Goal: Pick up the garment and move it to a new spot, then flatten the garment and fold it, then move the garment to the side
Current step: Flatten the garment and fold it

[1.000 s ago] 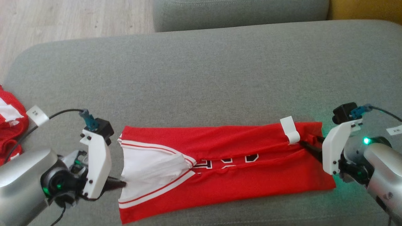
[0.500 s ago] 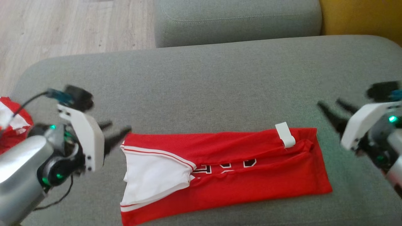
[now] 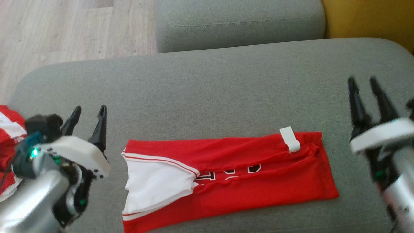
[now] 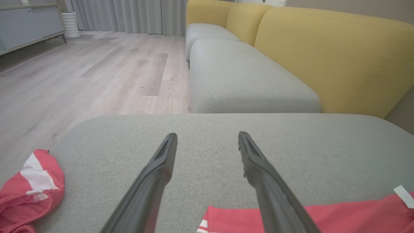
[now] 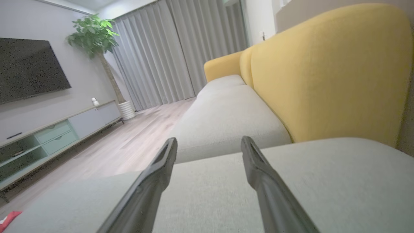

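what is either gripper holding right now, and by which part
Nothing is held. The left gripper and right gripper are both open, clear of the red garment.

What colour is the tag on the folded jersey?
White small fabric tag on red folded jersey, clearest in the head view.

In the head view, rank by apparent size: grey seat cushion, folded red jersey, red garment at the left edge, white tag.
1. grey seat cushion
2. folded red jersey
3. red garment at the left edge, cut off by the frame, so true size unsure
4. white tag
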Robot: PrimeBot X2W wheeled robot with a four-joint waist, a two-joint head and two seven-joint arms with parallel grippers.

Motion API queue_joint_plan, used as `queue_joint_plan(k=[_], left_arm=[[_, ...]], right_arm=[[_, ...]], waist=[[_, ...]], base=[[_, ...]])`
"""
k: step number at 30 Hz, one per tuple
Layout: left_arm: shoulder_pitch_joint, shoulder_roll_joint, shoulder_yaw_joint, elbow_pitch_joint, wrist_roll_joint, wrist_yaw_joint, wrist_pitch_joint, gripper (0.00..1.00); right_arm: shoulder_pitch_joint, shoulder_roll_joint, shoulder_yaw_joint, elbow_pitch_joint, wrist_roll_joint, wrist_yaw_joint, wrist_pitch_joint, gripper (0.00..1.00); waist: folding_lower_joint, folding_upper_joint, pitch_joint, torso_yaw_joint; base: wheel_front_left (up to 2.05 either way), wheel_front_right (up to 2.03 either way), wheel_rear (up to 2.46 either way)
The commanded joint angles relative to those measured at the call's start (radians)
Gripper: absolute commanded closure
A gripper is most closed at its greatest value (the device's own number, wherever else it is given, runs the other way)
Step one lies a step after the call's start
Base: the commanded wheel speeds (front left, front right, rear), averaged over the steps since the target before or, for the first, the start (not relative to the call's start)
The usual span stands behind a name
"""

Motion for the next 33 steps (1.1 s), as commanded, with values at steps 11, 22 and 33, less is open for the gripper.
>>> queue_joint_plan(k=[11, 22, 33], left_arm=[[0.296, -0.233, 0.456, -0.094, 0.332, -0.018, -0.017, 0.0], [0.35, -0.4, 0.596, -0.026, 0.483, -0.182, -0.017, 0.0], [0.329, -0.47, 0.637, 0.073, 0.537, -0.271, -0.017, 0.0]], right_arm=[[0.254, 0.16, -0.192, -0.131, -0.215, -0.001, 0.007, 0.0], [0.191, 0.201, -0.235, -0.038, -0.294, -0.001, 0.271, 0.0], [0.073, 0.246, -0.342, 0.267, -0.36, -0.001, 0.543, 0.0]], waist=[[0.0, 0.0, 0.024, -0.003], [0.0, 0.0, 0.044, 0.01], [0.0, 0.0, 0.05, 0.065]], base=[[0.0, 0.0, 0.0], [0.0, 0.0, 0.0], [0.0, 0.0, 0.0]])
